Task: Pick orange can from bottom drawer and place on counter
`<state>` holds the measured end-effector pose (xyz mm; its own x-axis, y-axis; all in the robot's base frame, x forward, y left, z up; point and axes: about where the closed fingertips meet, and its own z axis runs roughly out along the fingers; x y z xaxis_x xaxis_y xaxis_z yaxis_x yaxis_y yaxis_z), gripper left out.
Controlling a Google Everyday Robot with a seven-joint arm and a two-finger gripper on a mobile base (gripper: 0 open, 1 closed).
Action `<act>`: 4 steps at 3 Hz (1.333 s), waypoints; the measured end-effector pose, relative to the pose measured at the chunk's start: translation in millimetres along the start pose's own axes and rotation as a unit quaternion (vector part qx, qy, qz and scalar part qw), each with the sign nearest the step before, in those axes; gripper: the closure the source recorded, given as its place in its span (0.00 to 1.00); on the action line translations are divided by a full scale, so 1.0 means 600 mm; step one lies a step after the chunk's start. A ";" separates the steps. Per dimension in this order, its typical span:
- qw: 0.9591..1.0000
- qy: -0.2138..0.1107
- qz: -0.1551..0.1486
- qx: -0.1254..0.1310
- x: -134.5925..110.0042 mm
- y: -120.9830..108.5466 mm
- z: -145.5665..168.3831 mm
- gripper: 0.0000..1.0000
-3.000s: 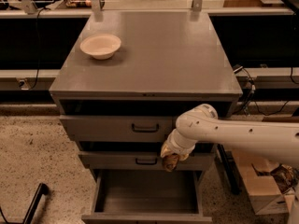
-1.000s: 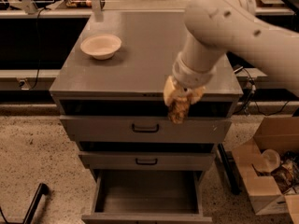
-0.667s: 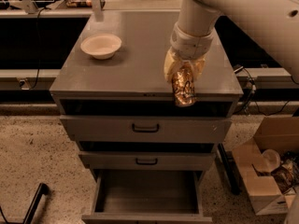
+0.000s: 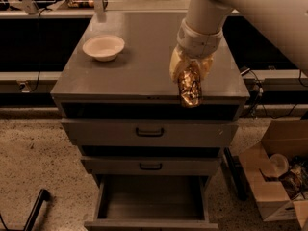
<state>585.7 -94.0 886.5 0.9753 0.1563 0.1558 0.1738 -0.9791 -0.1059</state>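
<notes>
My gripper (image 4: 190, 81) is shut on the orange can (image 4: 190, 88), an orange-gold can with dark print. It holds the can above the front right part of the counter (image 4: 139, 61), close to its front edge. The can hangs below the fingers (image 4: 177, 65) and overlaps the counter's front lip in this view. The bottom drawer (image 4: 153, 198) is pulled open at the foot of the cabinet and its grey inside shows nothing in it. My white arm comes in from the upper right.
A cream bowl (image 4: 103, 47) sits on the counter's back left. Two shallower drawers with black handles (image 4: 149, 132) are shut above the open one. An open cardboard box (image 4: 279, 177) with clutter stands on the floor at the right.
The gripper rose with the can from drawer height at the cabinet's front to above the counter, then moved slightly right and further over the counter's front edge.
</notes>
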 end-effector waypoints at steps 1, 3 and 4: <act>0.999 0.025 -0.003 0.020 0.022 0.001 -0.038 1.00; 0.988 0.132 -0.066 0.054 0.131 -0.004 -0.111 1.00; 0.976 0.183 -0.084 0.085 0.146 -0.007 -0.092 1.00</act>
<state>663.0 -83.5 955.0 0.8222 0.2257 0.5226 0.3781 -0.9028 -0.2049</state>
